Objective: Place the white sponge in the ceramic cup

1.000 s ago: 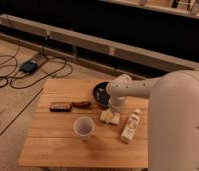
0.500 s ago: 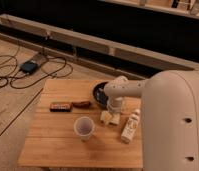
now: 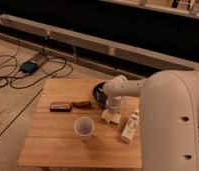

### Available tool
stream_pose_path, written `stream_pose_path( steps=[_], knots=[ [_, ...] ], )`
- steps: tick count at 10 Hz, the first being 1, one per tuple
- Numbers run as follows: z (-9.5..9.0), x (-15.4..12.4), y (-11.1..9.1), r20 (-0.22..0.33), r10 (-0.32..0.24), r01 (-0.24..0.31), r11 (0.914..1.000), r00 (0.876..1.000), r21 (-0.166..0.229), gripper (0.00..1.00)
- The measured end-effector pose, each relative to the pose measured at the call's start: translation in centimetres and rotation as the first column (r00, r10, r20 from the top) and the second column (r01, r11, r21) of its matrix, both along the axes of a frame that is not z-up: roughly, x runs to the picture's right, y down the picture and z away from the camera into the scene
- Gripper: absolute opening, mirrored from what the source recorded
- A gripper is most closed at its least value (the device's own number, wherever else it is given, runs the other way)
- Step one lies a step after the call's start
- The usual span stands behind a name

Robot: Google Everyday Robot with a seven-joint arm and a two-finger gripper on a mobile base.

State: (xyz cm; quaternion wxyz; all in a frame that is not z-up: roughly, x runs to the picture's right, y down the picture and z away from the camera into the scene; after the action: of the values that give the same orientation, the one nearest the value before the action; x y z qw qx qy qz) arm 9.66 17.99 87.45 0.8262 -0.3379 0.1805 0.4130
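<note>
The ceramic cup (image 3: pixel 84 127) stands upright on the wooden table (image 3: pixel 53 142), white with a greyish-purple inside, near the table's middle. The white sponge (image 3: pixel 110 118) lies on the table to the cup's right, mostly under my gripper. My gripper (image 3: pixel 112 113) points straight down over the sponge, at or touching it. The white arm reaches in from the right and fills the right side of the view.
A white labelled bottle (image 3: pixel 129 126) lies right of the sponge. A dark round bowl (image 3: pixel 99 93) sits behind the gripper. A dark flat bar (image 3: pixel 59 106) and a brown snack (image 3: pixel 82 104) lie at the left back. Cables and a power box (image 3: pixel 29 66) are on the floor.
The arm has come down a little and still covers much of the right side. The gripper has stayed over the sponge and seems slightly lower. The cup, bottle and bowl have not moved.
</note>
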Motion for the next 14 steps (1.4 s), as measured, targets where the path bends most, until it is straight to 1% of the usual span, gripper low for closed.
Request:
stream_pose_path(
  steps=[1, 3, 4, 5, 6, 7, 8, 9, 10, 11, 13, 14],
  knots=[
    [-0.5, 0.0, -0.1, 0.0, 0.005, -0.005, 1.0, 1.0, -0.001, 0.21],
    [-1.7, -0.6, -0.3, 0.009, 0.016, -0.016, 0.9999, 1.0, 0.0, 0.03],
    [-2.4, -1.1, -0.4, 0.018, 0.017, -0.017, 0.9999, 1.0, 0.0, 0.0],
    [-3.5, -1.8, -0.4, 0.034, 0.012, -0.012, 0.9999, 0.999, -0.001, 0.0],
    [-4.4, -2.2, -0.4, 0.042, -0.005, 0.005, 1.0, 0.999, -0.004, 0.0],
    [-5.5, -2.4, -0.4, 0.05, -0.035, 0.036, 0.9993, 0.998, -0.008, 0.0],
    [-6.7, -2.6, -0.7, 0.054, -0.077, 0.077, 0.997, 0.996, -0.006, 0.0],
    [-7.9, -2.8, -1.3, 0.053, -0.13, 0.13, 0.9915, 0.99, 0.001, 0.0],
    [-8.6, -3.0, -1.8, 0.049, -0.157, 0.157, 0.9875, 0.986, 0.007, 0.0],
    [-9.6, -3.4, -2.6, 0.036, -0.199, 0.198, 0.9799, 0.979, 0.02, 0.0],
    [-10.8, -3.7, -3.7, 0.011, -0.251, 0.25, 0.9675, 0.968, 0.037, 0.0],
    [-11.4, -3.9, -4.2, -0.005, -0.278, 0.278, 0.9595, 0.961, 0.045, 0.0]
  ],
)
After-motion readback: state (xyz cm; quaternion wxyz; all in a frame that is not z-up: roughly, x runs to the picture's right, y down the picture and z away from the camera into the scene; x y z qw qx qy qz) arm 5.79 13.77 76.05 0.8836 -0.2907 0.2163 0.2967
